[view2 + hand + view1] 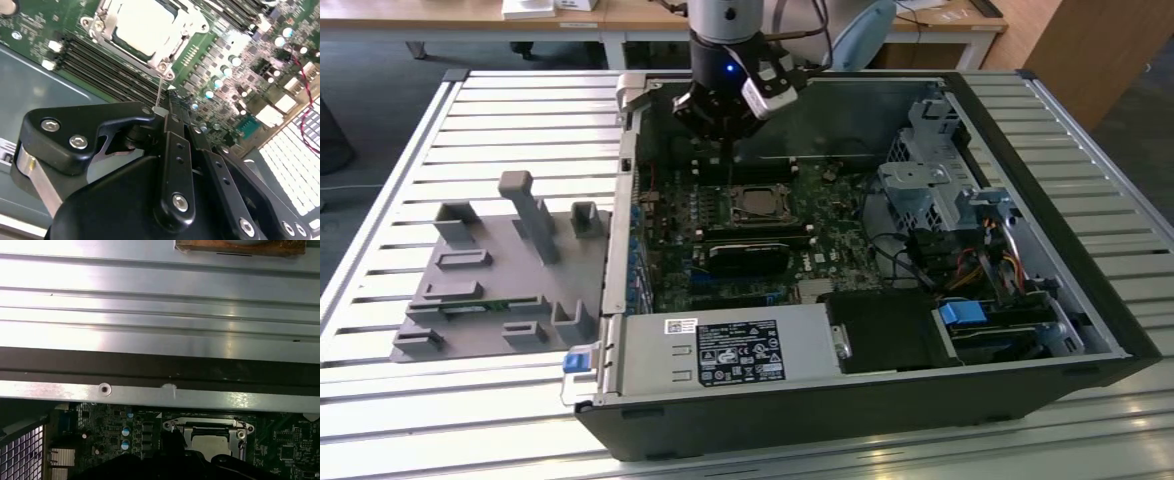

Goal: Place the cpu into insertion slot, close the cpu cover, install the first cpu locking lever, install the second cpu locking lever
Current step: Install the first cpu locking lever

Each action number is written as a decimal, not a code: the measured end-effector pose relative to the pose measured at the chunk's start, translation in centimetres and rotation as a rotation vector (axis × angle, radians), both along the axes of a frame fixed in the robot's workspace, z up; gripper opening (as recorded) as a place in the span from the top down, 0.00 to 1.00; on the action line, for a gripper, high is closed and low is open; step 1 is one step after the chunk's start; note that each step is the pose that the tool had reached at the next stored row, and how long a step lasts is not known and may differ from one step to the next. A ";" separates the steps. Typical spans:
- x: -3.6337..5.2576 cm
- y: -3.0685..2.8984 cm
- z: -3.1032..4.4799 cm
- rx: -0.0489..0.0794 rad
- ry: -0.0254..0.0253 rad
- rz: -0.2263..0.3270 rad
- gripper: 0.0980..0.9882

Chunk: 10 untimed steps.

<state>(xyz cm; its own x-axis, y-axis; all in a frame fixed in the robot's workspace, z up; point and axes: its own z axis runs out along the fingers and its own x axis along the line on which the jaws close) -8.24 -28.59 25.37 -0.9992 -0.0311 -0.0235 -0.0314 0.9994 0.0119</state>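
The cpu (pixel 142 22) lies flat in the insertion slot (pixel 754 203) on the green board, its silver top showing through the window of the cpu cover (pixel 186 20), which is folded down over it. In the first wrist view the cpu (pixel 207 442) and the cpu cover (pixel 210 429) sit just beyond the black gripper body. My gripper (pixel 161 112) hangs beside the socket's corner with its fingers shut together. A thin metal locking lever (pixel 159 90) runs from that corner to the fingertips and touches them. Whether it is pinched I cannot tell. In the exterior view the gripper (pixel 719 150) is just behind the socket.
The open computer case (pixel 1067 300) stands on a slatted metal table. Around the socket are memory slots (pixel 110 65), a finned heatsink (pixel 295 155), a drive cage (pixel 921 190) with cables (pixel 987 265), and the power supply (pixel 720 352). A grey parts fixture (pixel 494 270) lies at the exterior view's left.
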 end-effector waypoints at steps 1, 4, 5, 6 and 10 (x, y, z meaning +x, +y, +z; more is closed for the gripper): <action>0.22 0.01 -0.02 0.000 0.0000 0.000 0.99; 0.89 0.05 -0.06 0.000 -0.0001 0.000 0.99; 1.12 0.06 -0.08 0.000 0.0000 0.000 0.99; 1.33 0.07 -0.09 -0.001 0.0000 0.000 0.99; 1.87 0.08 -0.13 -0.001 0.0001 0.000 0.99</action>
